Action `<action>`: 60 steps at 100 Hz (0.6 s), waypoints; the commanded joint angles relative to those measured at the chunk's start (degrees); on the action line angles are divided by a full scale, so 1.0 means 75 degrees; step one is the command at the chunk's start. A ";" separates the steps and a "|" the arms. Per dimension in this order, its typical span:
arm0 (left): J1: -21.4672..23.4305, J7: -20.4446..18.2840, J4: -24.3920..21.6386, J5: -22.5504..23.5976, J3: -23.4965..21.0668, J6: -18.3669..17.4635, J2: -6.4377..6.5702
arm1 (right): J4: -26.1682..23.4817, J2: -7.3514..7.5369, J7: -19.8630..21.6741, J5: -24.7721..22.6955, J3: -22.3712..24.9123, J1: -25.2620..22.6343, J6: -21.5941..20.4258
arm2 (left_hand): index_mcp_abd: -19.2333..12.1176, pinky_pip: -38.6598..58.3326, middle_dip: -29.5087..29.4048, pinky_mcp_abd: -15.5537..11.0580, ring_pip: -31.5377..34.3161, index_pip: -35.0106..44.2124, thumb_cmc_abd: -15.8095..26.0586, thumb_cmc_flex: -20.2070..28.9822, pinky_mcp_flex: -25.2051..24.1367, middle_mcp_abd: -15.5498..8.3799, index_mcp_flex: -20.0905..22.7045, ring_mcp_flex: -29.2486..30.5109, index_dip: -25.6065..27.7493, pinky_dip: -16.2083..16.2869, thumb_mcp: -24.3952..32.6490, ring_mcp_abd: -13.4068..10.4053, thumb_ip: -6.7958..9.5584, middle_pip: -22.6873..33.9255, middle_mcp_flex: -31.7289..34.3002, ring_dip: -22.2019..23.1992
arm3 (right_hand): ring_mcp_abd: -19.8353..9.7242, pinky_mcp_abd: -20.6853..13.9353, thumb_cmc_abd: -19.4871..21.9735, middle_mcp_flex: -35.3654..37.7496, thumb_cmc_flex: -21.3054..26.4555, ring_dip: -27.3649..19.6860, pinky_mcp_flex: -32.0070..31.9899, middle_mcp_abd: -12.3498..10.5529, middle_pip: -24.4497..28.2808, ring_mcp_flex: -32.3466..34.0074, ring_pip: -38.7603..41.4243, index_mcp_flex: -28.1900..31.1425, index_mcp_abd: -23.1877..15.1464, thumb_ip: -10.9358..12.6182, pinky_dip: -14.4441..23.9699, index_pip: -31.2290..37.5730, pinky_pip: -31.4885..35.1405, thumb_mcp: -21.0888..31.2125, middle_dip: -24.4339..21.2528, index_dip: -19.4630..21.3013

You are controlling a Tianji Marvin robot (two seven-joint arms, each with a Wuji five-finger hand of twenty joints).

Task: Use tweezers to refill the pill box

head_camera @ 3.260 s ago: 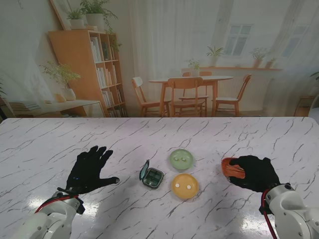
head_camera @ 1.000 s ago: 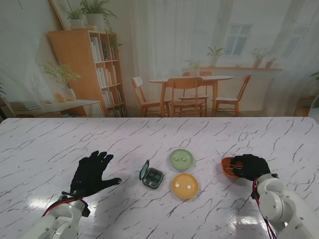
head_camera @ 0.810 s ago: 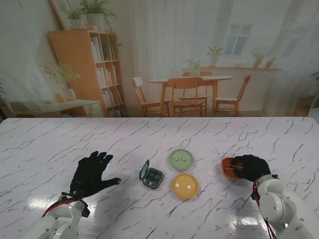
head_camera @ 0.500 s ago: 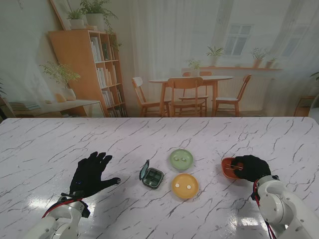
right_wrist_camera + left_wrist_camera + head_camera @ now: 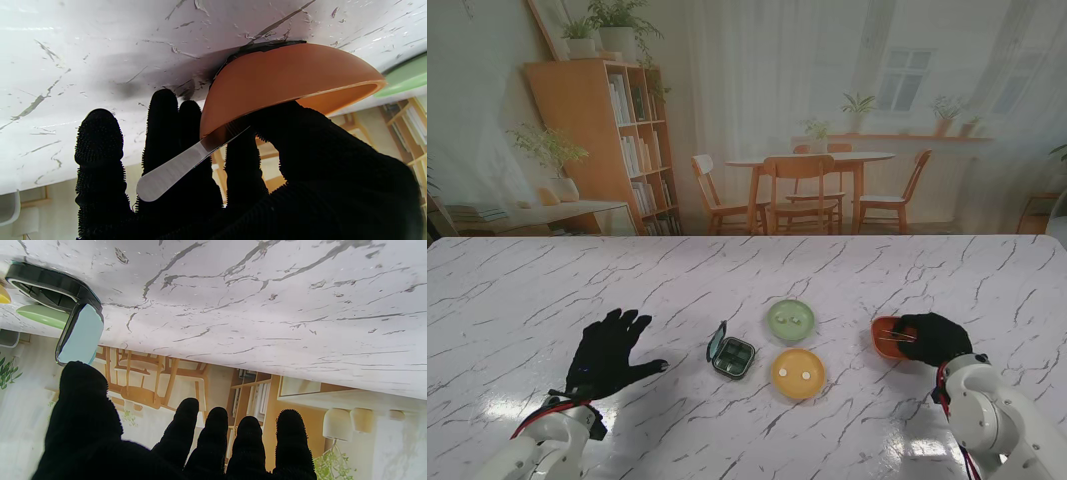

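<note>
Right hand [image 5: 935,338] at the orange bowl [image 5: 889,337], on the right of the bench [image 5: 747,270]. In the right wrist view the tweezers [image 5: 186,158] lie across the bowl's rim, with the thumb [image 5: 300,133] pressed over them and the fingers [image 5: 98,146] outside the bowl's near side. The hand appears closed on the tweezers, though whether they are lifted clear or merely pinned against the rim cannot be told. The tweezer tips show inside the bowl.

Left hand [image 5: 609,350] is held open above the bench with fingers spread, holding nothing, well apart from the pill box [image 5: 731,354].

The pill box stands open at bench centre, lid [image 5: 81,333] tilted up toward the left hand. Just right of it are a green dish [image 5: 790,319], farther from me, and a yellow dish [image 5: 798,373], nearer to me; each carries two small pale pills.

Risks, as judged from here:
- The thumb bears on the rim of a light, round-bottomed bowl; pulling upward may tip or drag the bowl rather than free the tweezers.
- The grip sits on the flat blades near the blunt end; a smooth metal strip under a gloved thumb may rotate or slip out on lifting.
- If both blades are squeezed shut in the grasp, the tips will not open for a pill without regripping.
- The pill box is unsupported; a nudge from the tweezers could shift it or shut the lid.
</note>
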 commanded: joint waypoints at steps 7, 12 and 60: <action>0.0052 -0.0088 0.0026 -0.0058 0.0006 -0.0224 -0.0038 | -0.0182 -0.0080 0.0047 0.0057 0.0007 -0.0114 0.0057 | -0.0172 0.0093 -0.0185 -0.0109 0.0048 -0.0044 0.0377 0.0066 -0.0071 0.0124 0.0009 -0.0118 0.0055 0.0066 -0.0124 0.0069 0.0119 -0.0060 -0.0084 0.0011 | -0.0178 -0.2391 -0.0050 0.0604 0.0288 0.0114 0.0575 -0.0443 0.0148 0.0458 0.0386 0.0188 0.0025 -0.0427 0.0168 0.0318 0.0494 0.0024 0.0008 -0.0306; 0.0053 -0.0081 0.0033 -0.0057 0.0006 -0.0230 -0.0038 | -0.0218 -0.0082 0.0070 0.0074 0.0026 -0.0123 0.0083 | -0.0220 0.0077 -0.0194 -0.0111 0.0046 -0.0040 0.0387 0.0052 -0.0069 0.0118 0.0022 -0.0125 0.0055 0.0058 -0.0130 0.0061 0.0117 -0.0057 -0.0080 0.0003 | -0.0216 -0.2393 -0.0060 0.0673 0.0353 0.0124 0.0784 -0.0436 0.0166 0.0586 0.0459 0.0202 0.0041 -0.0440 0.0174 0.0391 0.0565 0.0019 0.0018 -0.0359; 0.0074 -0.0127 0.0073 -0.0153 -0.0012 -0.0274 -0.0041 | -0.0124 -0.0127 -0.0153 0.0195 -0.0035 -0.0058 0.0059 | -0.0217 -0.0003 -0.0254 -0.0136 0.0031 -0.0035 0.0459 -0.0002 -0.0082 0.0119 0.0077 -0.0138 0.0046 0.0018 -0.0135 0.0032 0.0111 -0.0069 -0.0103 -0.0023 | -0.0566 -0.2912 -0.0286 0.1368 0.0761 0.0303 0.1757 -0.0441 0.0318 0.1276 0.1448 0.0301 -0.0614 -0.0674 0.0049 0.1693 0.1336 -0.0061 0.0253 -0.1147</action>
